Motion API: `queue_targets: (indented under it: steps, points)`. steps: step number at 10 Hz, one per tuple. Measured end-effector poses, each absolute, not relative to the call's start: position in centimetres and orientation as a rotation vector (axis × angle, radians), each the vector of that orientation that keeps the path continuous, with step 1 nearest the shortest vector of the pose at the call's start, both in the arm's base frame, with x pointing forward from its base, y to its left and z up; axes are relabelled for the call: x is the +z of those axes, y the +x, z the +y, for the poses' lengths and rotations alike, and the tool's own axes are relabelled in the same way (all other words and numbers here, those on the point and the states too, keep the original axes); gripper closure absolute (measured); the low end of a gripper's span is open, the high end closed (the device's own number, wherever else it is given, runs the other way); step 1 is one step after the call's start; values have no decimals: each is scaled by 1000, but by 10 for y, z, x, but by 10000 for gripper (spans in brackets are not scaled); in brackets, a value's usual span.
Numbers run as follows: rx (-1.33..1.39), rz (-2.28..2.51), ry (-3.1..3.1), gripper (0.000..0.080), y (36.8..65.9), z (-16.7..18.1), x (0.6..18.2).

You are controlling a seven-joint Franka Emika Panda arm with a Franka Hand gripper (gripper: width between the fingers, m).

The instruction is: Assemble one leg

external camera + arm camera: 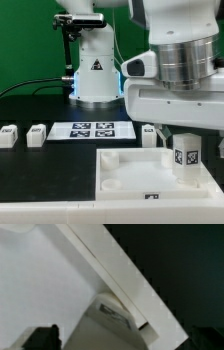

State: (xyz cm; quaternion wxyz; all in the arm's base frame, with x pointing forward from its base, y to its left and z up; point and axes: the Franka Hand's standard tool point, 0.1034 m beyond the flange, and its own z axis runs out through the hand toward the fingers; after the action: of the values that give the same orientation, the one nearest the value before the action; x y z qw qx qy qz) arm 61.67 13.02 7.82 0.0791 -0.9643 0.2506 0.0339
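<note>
One leg (pixel 186 156), a small white block with a black-and-white tag on its front face, stands upright at a corner of the large white panel (pixel 125 178) on the exterior view's right. My gripper (pixel 187 143) hangs right over it, fingers on either side. In the wrist view the leg (pixel 113 313) sits against the panel's raised rim (pixel 120 274). The two dark fingertips (pixel 42 338) stand wide apart, with gaps to the leg. The gripper (pixel 123 341) is open. Three more legs (pixel 37 133) lie on the black table.
The marker board (pixel 92 129) lies flat behind the panel, in front of the robot base (pixel 95 75). One spare leg (pixel 148 131) sits just behind the panel near the gripper, and two sit at the exterior view's far left (pixel 9 136).
</note>
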Motion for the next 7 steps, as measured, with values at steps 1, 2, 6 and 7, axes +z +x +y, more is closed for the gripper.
queue_targets:
  steps: [1,2,6,7]
  points:
    - [82,561,-2929,151,617,131,79]
    - [68,385,-2956,151,616,132,79]
    - [22,-223,-2971,151,614,125,77]
    - [8,-395,-2957,151,615,122,77]
